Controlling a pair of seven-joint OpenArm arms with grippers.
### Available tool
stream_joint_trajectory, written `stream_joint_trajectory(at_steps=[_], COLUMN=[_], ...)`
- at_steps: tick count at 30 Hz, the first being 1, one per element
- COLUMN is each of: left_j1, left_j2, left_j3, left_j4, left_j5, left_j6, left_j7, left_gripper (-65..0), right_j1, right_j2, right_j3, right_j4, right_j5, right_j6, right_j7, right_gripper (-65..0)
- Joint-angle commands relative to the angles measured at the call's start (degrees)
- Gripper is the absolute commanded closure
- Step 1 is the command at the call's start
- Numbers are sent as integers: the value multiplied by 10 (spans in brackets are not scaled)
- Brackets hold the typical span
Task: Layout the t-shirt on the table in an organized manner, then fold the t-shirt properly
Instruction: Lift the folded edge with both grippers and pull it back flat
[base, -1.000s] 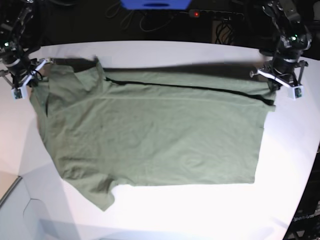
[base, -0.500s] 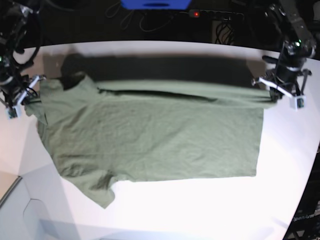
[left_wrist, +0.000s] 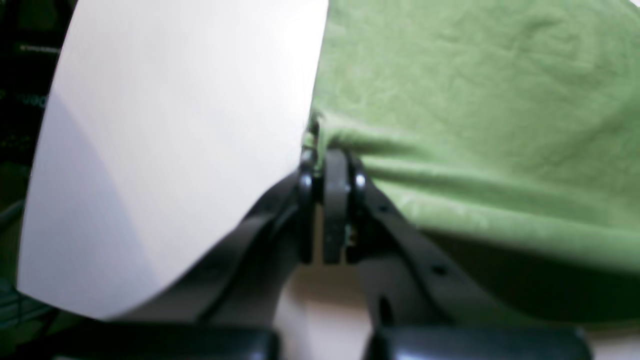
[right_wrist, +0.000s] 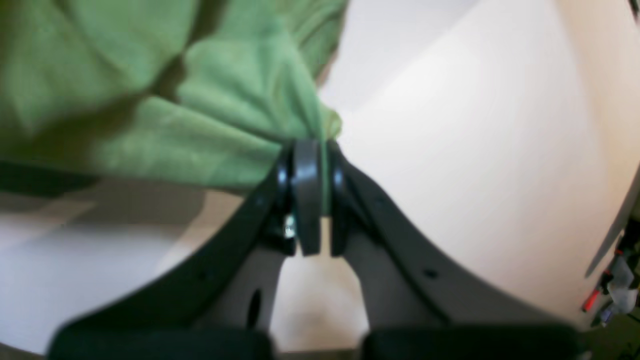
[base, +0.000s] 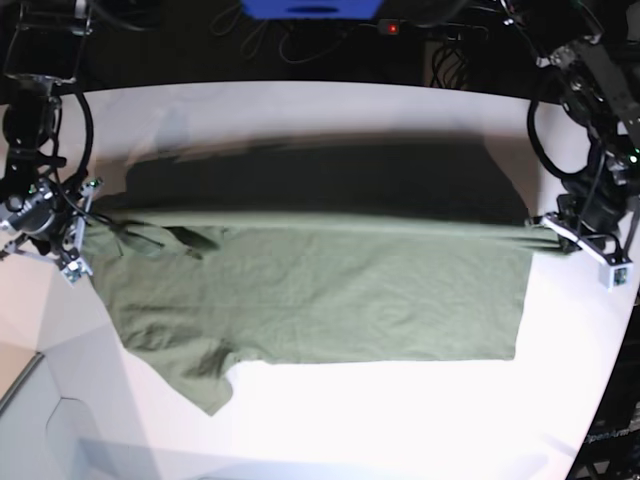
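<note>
The plain olive-green cotton t-shirt (base: 320, 290) lies spread across the smooth white table (base: 330, 420), its far edge lifted by the left gripper (base: 585, 238) and right gripper (base: 62, 225), each clamped tight on cloth, so the straightening looks underway, all folds remaining.

T-shirt (base: 330, 290): soft olive-green cloth, matt, finely wrinkled. Worktop (base: 400, 420): smooth white, matt with a slight sheen. Tool fingers (left_wrist: 336, 200) in the left wrist view: smooth black plastic, semi-gloss.
</note>
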Motion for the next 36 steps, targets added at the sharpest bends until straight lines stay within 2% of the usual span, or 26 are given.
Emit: stream_joint_trajectory(at_steps=[1, 10, 13, 20, 24, 31, 36], left_j1=[-5, -1, 4, 44, 72, 151, 186], left_j2=[-10, -10, -9, -6, -3, 13, 23], left_j3=[-2, -4, -6, -8, -8, -4, -4], left_j4=[5, 10, 10, 9, 6, 5, -10], left_j5=[6, 6, 6, 6, 6, 6, 10], left_j6=[3, 3, 3, 3, 3, 3, 3], left_j7=[-9, -10, -10, -11, -14, -79, -132], left_gripper=[-1, -1, -1, -1, -1, -1, -1], right_j1=[8, 6, 6, -12, -55, -151, -187], right_j2=[12, 12, 8, -56, -94, -159, -180], right_j3=[6, 9, 35, 161, 198, 234, 247], right_j4=[8, 25, 25, 27, 52, 77, 77], right_j5=[-13, -32, -33, -33, -33, -33, -33], right_j6=[-3, -3, -3, -3, -3, -3, -3], right_j7=[1, 0, 0, 0, 6, 119, 137], right_gripper=[0, 0, 0, 0, 0, 0, 0])
